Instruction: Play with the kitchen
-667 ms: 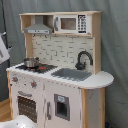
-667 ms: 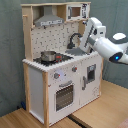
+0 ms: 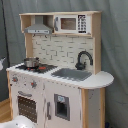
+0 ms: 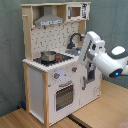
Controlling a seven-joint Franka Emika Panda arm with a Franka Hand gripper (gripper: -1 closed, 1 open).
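The toy kitchen (image 4: 55, 70) stands centre frame in both exterior views, the robot arm (image 4: 102, 57) reaching from three o'clock toward its sink; whether its jaws are parted cannot be told.

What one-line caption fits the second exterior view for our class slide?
White robot arm reaches beside a toy kitchen with a small pot on its stovetop.

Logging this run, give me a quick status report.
Gripper hidden, state unclear. Arm beside kitchen sink side. Pot on stovetop. No obstruction seen.
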